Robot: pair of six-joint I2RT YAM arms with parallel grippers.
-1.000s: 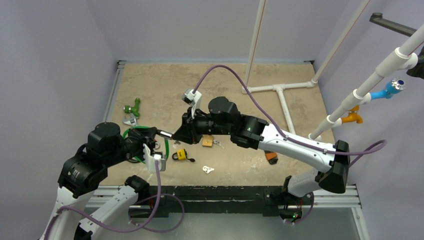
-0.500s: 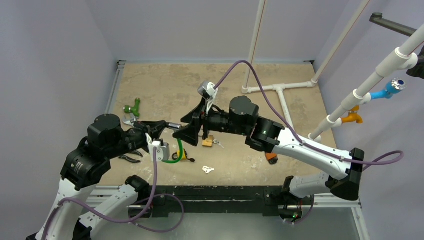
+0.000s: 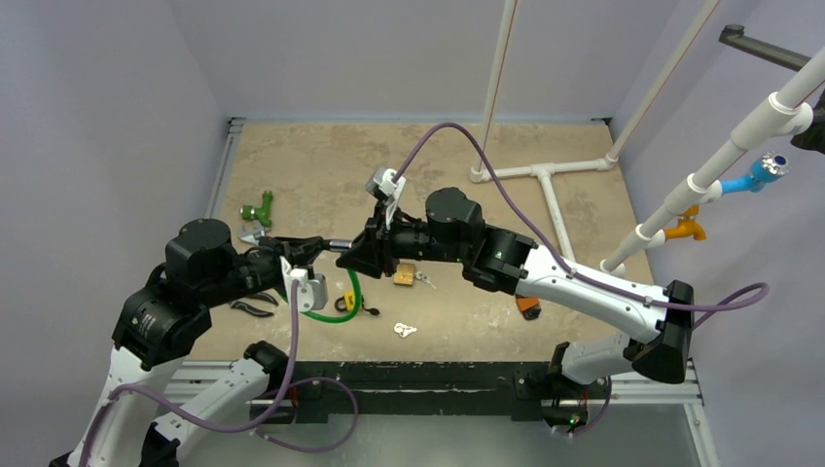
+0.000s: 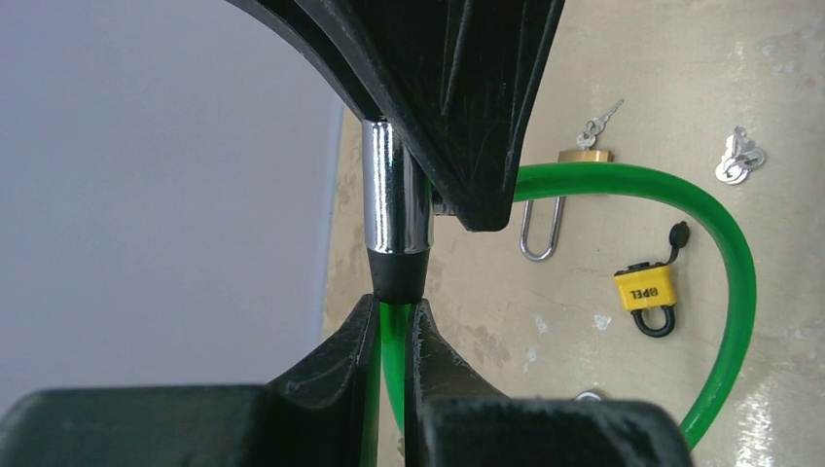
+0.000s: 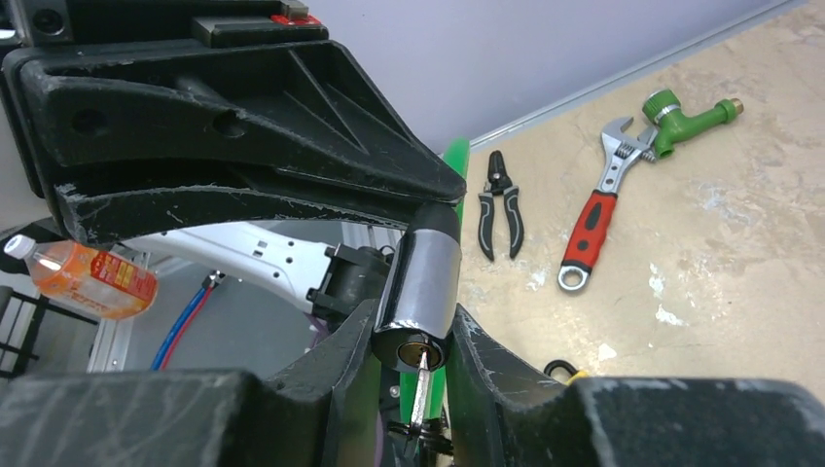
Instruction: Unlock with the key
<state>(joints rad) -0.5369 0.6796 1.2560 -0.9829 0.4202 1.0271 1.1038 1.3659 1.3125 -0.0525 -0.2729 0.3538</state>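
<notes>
A green cable lock ends in a chrome cylinder held above the table. My left gripper is shut on the green cable just behind the cylinder's black collar. My right gripper has closed from the opposite side, and its fingers touch both sides of the cylinder. A silver key sticks out of the keyhole at the cylinder's end and sits between the right fingers. The cable's loop hangs above the table.
On the table lie a yellow padlock, a brass padlock, loose keys, a red-handled wrench, black pliers and a green hose nozzle. A white pipe frame stands at the back right.
The right gripper opened and drew back to the right, then returned left and closed around the cylinder. The left gripper kept its hold on the cable and lifted it slightly.
</notes>
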